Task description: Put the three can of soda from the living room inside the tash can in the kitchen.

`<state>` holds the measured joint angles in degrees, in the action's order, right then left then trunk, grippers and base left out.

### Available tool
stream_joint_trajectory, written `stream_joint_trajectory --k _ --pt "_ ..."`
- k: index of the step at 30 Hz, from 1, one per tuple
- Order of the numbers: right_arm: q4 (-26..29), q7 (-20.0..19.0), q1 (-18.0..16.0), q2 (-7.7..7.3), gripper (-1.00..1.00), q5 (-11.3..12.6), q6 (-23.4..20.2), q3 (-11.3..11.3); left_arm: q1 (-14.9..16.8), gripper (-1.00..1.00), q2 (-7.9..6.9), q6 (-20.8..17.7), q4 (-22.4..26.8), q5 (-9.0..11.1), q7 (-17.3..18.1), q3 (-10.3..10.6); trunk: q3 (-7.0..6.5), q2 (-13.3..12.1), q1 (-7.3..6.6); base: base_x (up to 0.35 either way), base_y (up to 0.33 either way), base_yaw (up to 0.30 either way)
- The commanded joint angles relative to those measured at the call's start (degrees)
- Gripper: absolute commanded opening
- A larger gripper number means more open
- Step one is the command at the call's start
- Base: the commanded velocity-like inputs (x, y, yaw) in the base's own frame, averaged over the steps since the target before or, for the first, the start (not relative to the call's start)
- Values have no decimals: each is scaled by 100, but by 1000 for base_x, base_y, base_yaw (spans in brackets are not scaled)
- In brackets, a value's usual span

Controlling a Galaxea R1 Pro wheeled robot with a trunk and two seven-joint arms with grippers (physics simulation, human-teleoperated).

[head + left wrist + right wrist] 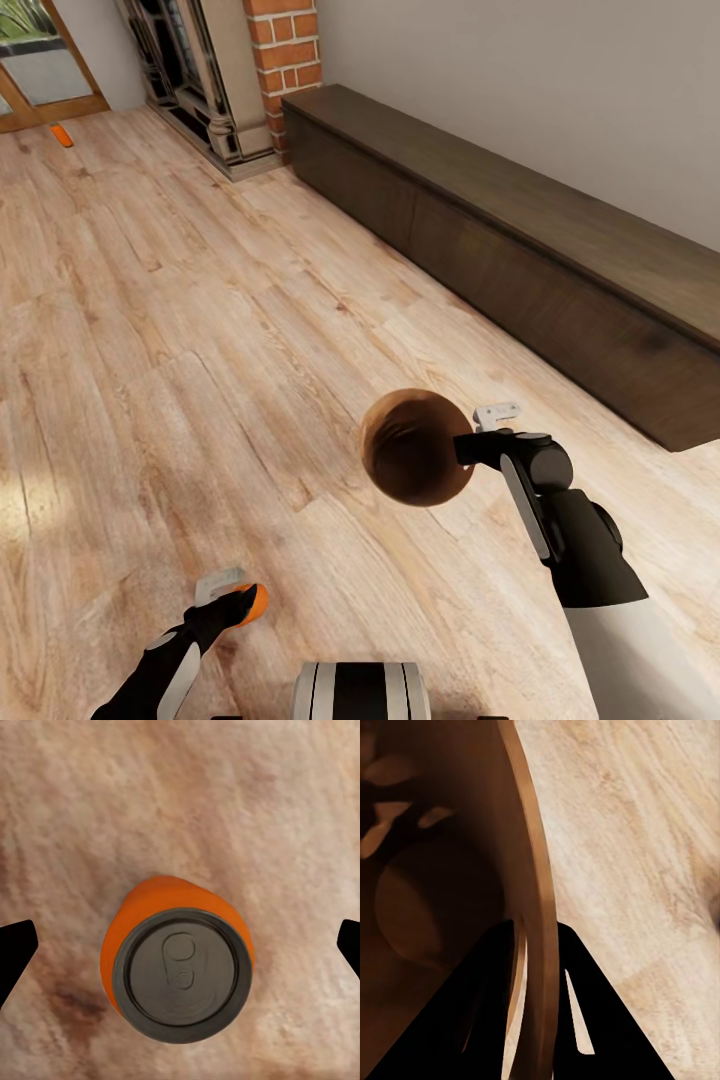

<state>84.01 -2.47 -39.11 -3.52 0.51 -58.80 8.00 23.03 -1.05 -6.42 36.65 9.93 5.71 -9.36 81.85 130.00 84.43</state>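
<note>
While the robot stands on the light wood floor (200,330) of the living room, the parts read as follows.

Right gripper (537,945): closed on the wall of the tash can (415,448); in the right wrist view one finger lies inside the rim and the other outside, with the brown wall pinched between them.

Tash can: held clear of the floor in front of the right arm, tipped so that its dark inside faces the head camera; no can is seen within it from the right wrist view.

Left gripper (180,949): wide open; its two dark fingertips (15,949) stand well apart at either side of an orange soda can (178,961), neither touching it.

Orange soda can: seen end-on in the left wrist view, its grey top with pull tab facing the camera and floor boards behind; in the head view its orange body shows at the tip of the left gripper (235,603), low and close to the robot's base.

Second orange can (62,135): lying on the floor far off, near the wooden door frame (60,100).

Fireplace (230,70): red brick with a carved dark surround, at the far wall.

Long dark-wood cabinet (520,260): low against the grey wall, running from the fireplace toward the robot's right.
</note>
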Motion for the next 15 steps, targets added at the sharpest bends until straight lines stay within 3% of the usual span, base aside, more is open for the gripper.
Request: stream_joint_trajectory --k 1,7,15 --pt "2 -26 -2 1 -100 108 0 0 0 100 0 0 0 0 0 0 0 0 -1 0 0 0" --pt "2 -26 -4 6 -100 108 0 0 0 100 1 1 0 0 0 0 0 0 -1 0 0 0" --pt "2 -26 -4 9 -100 108 0 0 0 100 0 1 0 0 0 -1 143 321 175 0 0 0"
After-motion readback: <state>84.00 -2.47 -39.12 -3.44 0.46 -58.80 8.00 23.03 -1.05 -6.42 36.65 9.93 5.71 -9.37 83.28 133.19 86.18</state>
